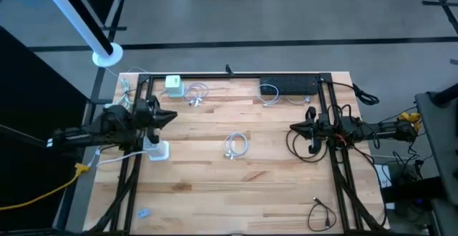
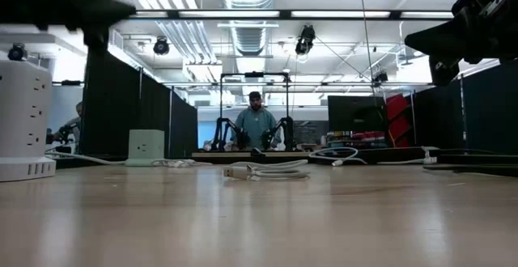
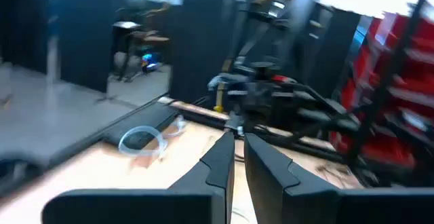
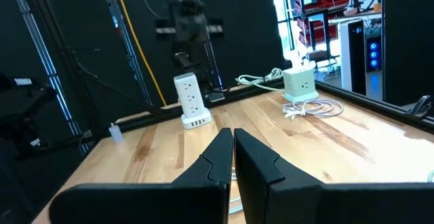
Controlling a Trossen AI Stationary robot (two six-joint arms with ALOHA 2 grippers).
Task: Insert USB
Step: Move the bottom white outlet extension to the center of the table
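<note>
**Both arms hang over the table edges, coiled USB cable lies untouched mid-table**

High view: the left gripper hangs over the pale wooden table at its left edge, above the white tower-shaped power strip. The right gripper hangs at the right edge. The coiled white USB cable lies between them, well apart from both. A pale green cube charger and a long black power strip sit along the far edge.

Low view: the coiled cable rests flat mid-table; both arms are cut off at the top corners. A person sits far behind.

Left wrist view: blurred; the fingers stand nearly together, empty.

Right wrist view: the fingers are closed tip to tip, holding nothing; the cable is mostly hidden behind them
</note>
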